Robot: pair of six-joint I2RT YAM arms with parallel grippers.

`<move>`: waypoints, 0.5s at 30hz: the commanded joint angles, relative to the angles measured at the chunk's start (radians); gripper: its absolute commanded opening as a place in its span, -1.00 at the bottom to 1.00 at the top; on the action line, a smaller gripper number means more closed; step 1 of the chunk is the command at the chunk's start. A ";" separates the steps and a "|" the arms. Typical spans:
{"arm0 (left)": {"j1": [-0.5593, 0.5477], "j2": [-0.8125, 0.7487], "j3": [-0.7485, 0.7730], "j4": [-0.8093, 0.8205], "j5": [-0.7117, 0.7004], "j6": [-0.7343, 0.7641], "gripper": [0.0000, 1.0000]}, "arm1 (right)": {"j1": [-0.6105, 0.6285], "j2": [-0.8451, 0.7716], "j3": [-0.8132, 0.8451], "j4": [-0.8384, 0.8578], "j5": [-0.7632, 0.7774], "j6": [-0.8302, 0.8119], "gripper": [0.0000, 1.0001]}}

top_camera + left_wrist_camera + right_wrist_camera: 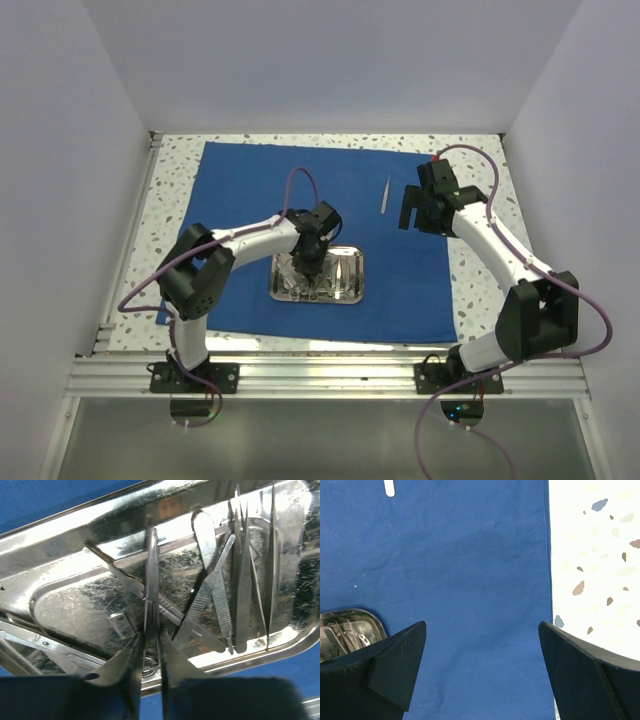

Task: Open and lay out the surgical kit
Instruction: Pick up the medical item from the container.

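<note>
The cloth (pixel 250 190) lies opened out flat as one large sheet on the tabletop (pixel 175 170), so I judge the unwrapping done. The tray (pixel 350 270) sits on the cloth's near middle, just in front of the left arm. One lone instrument (pixel 385 195) lies on bare cloth beyond the tray, well apart from it. That makes the laying-out barely begun.

Several instruments (pixel 240 580) are in the tray, some crossing each other and some side by side along one end. I count at least five, but overlaps and glare make the number unsure.

The left gripper (pixel 308 265) is down in the tray. In its wrist view, its jaws are clenched narrowly on a thin instrument (pixel 151 580), one finger tight on either side of it. The grip point sits in shadow, so firm contact is my judgement. I cannot tell whether the piece is scissors or forceps.

The right gripper (pixel 412 212) hangs over the cloth's right part, near the lone instrument. Its jaws are spread wide and hold nothing.

The right wrist view shows only a corner of the tray (pixel 350 625), and the lone instrument (pixel 389 487) is cut off at its top edge. From above, the left arm covers much of the tray. What remains, by my reading, is every piece in the tray.
</note>
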 commanded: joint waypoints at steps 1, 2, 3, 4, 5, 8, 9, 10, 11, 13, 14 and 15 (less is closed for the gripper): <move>-0.004 0.041 -0.049 0.045 0.024 -0.008 -0.72 | -0.001 -0.037 -0.002 -0.009 0.022 -0.002 0.97; -0.005 0.039 -0.047 0.044 0.024 -0.007 -1.00 | -0.001 -0.035 -0.002 -0.009 0.022 -0.002 0.97; -0.004 0.034 -0.044 0.035 0.024 -0.005 -1.00 | -0.001 -0.034 -0.002 -0.007 0.020 -0.001 0.97; -0.004 0.030 -0.039 0.030 0.024 -0.004 -1.00 | -0.001 -0.035 -0.002 -0.007 0.017 -0.001 0.97; -0.004 0.015 -0.026 0.022 0.024 -0.001 -1.00 | -0.001 -0.035 -0.002 -0.006 0.019 0.001 0.97; -0.004 -0.021 0.040 -0.030 0.007 0.007 -1.00 | -0.003 -0.038 0.001 -0.009 0.014 0.002 0.97; -0.002 -0.027 0.065 -0.060 0.001 0.016 -1.00 | -0.001 -0.037 0.005 -0.009 0.010 0.002 0.97; 0.000 -0.033 0.089 -0.079 -0.005 0.021 -1.00 | -0.001 -0.040 0.007 -0.007 0.008 0.004 0.97; 0.001 -0.041 0.146 -0.096 -0.020 0.027 -1.00 | -0.001 -0.038 0.008 -0.010 0.005 0.004 0.97; 0.012 -0.038 0.242 -0.151 -0.034 0.042 -1.00 | -0.001 -0.038 0.012 -0.010 0.002 0.005 0.97; 0.019 -0.033 0.273 -0.165 -0.036 0.047 -1.00 | -0.003 -0.035 0.015 -0.012 0.001 0.007 0.97; 0.036 -0.032 0.302 -0.191 -0.036 0.053 -1.00 | -0.003 -0.035 0.018 -0.015 -0.001 0.009 0.97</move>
